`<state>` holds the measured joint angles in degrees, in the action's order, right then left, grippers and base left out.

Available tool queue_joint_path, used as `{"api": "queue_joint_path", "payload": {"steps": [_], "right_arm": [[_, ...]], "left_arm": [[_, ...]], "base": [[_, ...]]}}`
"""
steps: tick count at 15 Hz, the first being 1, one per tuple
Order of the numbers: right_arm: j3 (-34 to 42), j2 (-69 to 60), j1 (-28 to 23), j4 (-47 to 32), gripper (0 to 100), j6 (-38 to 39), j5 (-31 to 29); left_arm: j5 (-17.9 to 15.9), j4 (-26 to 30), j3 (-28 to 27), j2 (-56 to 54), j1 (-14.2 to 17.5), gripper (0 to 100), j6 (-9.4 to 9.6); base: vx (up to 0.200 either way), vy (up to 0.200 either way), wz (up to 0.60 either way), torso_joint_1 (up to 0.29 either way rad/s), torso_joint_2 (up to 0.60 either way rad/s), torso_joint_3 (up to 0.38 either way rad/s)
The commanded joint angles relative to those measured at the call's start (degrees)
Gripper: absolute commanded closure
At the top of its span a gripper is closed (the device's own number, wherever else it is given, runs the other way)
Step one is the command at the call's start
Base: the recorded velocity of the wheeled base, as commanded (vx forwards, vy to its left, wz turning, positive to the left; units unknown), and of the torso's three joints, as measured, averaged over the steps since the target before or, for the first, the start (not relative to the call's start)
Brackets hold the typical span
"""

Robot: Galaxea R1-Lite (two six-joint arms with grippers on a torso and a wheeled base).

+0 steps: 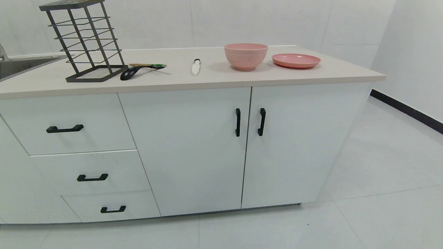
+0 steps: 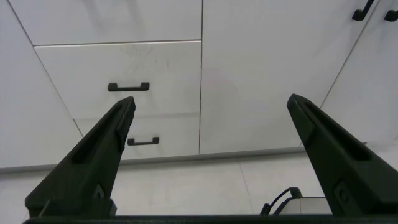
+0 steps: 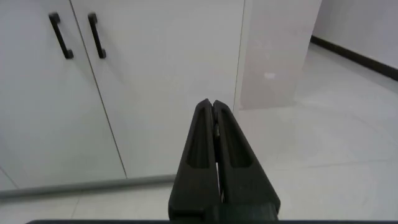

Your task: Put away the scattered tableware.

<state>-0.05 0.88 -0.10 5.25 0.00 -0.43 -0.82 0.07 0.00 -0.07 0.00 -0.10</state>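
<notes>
Pale tiled floor [image 1: 380, 193] runs up to a white cabinet [image 1: 187, 148] with a beige countertop [image 1: 193, 81]; a sink [image 1: 20, 65] sits at its left end. On top stand a black wire rack [image 1: 90, 76], a pink bowl [image 1: 245, 56] and a pink plate [image 1: 296, 60] just beside it, with a black spoon [image 1: 133, 72] touching the rack's base and a white utensil [image 1: 196, 66] between. Facing the drawers, the left gripper [image 2: 211, 102] is spread wide; facing the doors, the right gripper [image 3: 213, 106] is pressed together.

Rack [image 1: 69, 5] top and sink [image 1: 24, 64] partly beyond the edges
</notes>
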Motion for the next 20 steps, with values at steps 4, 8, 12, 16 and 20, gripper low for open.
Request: {"api": "queue_joint_path", "payload": {"steps": [4, 8, 12, 16, 20], "right_arm": [[-1.53, 0.18, 0.01, 0.99, 100, -1.05, 2.10], [-13.05, 8.44, -0.43, -5.17, 0, -5.71, 11.50], [-20.78, 29.53, 5.63, -4.02, 0, -5.89, 18.88], [-22.01, 46.85, 11.61, 8.28, 0, -5.27, 19.67], [-20.78, 68.73, 13.28, 33.86, 0, -5.63, 29.61]], "left_arm": [[-0.06, 0.01, 0.00, 0.07, 0.00, 0, 0.01], [-0.15, 0.01, 0.00, 0.07, 0.00, 0, 0.10], [-1.47, 0.10, 0.00, 1.13, -0.44, 0, 0.19], [-1.82, 0.10, 0.00, 1.57, -0.53, 0, -0.08], [-3.75, 0.01, 0.00, 0.07, 0.09, 0, 1.15]], "base": [[0.000, 0.000, 0.00, 0.000, 0.00, 0.000], [0.000, 0.000, 0.00, 0.000, 0.00, 0.000], [0.000, 0.000, 0.00, 0.000, 0.00, 0.000], [0.000, 0.000, 0.00, 0.000, 0.00, 0.000], [0.000, 0.000, 0.00, 0.000, 0.00, 0.000]]}}
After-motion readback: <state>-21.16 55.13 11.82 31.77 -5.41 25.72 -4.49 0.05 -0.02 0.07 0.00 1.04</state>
